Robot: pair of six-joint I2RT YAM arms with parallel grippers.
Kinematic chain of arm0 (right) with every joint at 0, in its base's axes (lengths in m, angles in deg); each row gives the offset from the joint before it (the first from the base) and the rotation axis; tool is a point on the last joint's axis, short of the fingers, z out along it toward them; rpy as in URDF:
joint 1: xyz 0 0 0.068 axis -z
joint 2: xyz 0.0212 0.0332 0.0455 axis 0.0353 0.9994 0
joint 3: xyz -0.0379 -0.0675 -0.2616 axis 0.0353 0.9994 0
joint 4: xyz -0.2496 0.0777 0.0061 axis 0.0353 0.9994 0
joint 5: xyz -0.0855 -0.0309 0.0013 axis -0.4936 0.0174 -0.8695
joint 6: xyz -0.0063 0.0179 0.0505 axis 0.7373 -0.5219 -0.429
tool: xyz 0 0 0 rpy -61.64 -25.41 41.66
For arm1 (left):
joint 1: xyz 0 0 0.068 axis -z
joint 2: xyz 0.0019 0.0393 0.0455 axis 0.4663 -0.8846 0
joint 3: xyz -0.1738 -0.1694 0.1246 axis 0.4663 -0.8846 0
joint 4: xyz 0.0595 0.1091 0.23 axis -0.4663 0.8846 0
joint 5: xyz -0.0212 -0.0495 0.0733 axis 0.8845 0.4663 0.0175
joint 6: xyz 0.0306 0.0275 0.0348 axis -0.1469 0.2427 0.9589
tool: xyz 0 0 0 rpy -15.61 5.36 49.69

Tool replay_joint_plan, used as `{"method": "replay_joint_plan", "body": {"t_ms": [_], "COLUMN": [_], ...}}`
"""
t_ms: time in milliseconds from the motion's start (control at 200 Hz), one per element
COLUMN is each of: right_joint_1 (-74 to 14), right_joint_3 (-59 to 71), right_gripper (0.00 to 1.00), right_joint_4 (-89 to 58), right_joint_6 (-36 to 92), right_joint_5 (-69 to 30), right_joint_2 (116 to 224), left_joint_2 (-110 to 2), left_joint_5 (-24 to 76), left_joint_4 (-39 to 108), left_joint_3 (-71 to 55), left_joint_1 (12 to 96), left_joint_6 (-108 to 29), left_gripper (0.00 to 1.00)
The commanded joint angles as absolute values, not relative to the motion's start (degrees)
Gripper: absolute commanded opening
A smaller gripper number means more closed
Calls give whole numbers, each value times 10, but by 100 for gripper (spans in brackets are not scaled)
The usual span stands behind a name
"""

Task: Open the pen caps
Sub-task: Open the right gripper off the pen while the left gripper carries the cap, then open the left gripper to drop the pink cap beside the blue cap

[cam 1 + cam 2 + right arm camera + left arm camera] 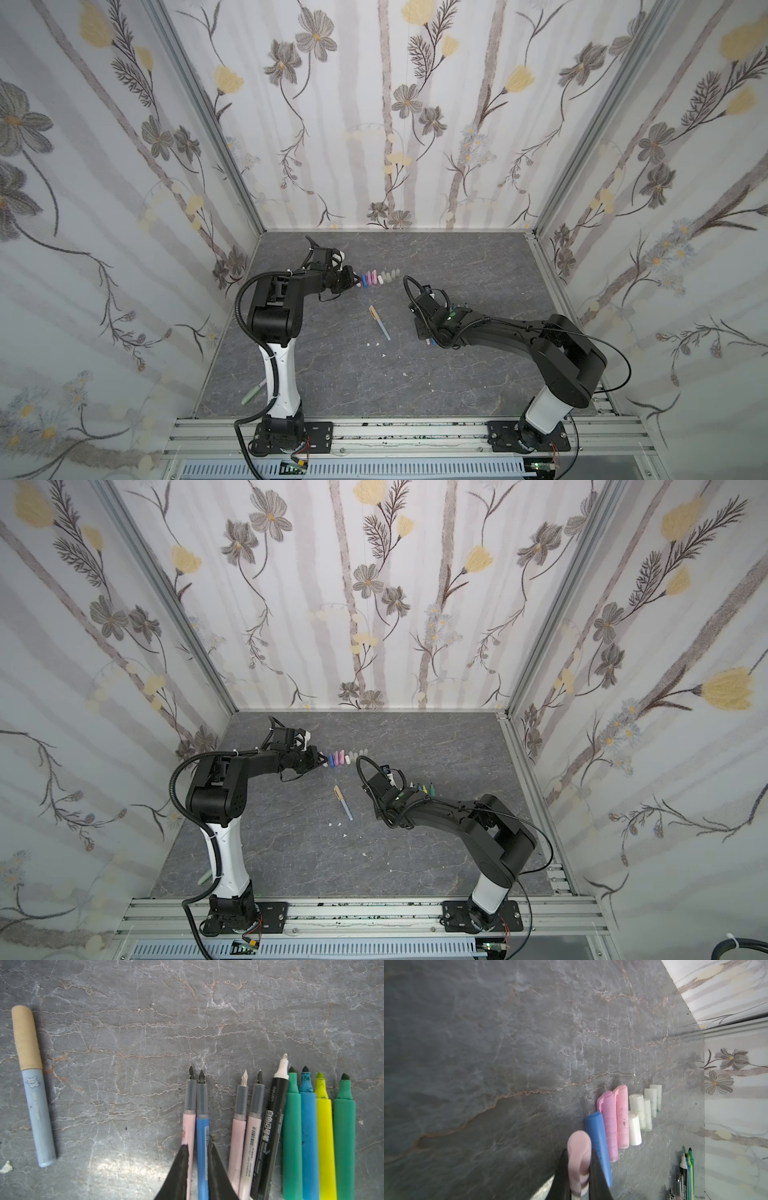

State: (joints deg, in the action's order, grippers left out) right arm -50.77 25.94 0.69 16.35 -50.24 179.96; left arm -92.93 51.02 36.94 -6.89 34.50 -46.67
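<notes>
end effector (pixel 197 1142) straddles blue pen (pixel 202 1126); capped pen (pixel 35 1105) apart.

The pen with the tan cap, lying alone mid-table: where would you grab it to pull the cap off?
Pinch the blue-grey barrel from above, fingers across its width, since the pen lies flat with bare table on both sides. A second grip across the tan cap could then probably pull it off along the pen's length.

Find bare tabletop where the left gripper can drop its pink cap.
Free: tabletop between the cap row and the back wall; the wide stretch from the tan-capped pen to the front rail, only white specks. Crowded: the cap row beside the left gripper, and the uncapped pens at the right gripper.
</notes>
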Motion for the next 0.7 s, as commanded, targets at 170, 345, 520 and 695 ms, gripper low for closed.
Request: {"method": "replay_joint_plan", "body": {"t_ms": [170,345,520,695], "right_joint_1": [-512,-512,-512,-513], "right_joint_3": [242,236,235,237], "right_gripper": [19,19,19,19], "right_joint_4": [1,16,19,14], "right_joint_6": [160,162,163,160], "right_joint_5": [-490,-493,-498,-490], "right_joint_2": [1813,1808,1805,1809], "left_joint_2": [-940,-951,-951,-939], "left_joint_5": [536,540,537,535], "left_joint_4": [404,417,420,421], "left_joint_3": [-42,-25,-27,-41], "left_joint_1": [346,346,346,346], "left_joint_6": [-441,-439,-435,-431], "left_gripper": [8,11,17,21]}}
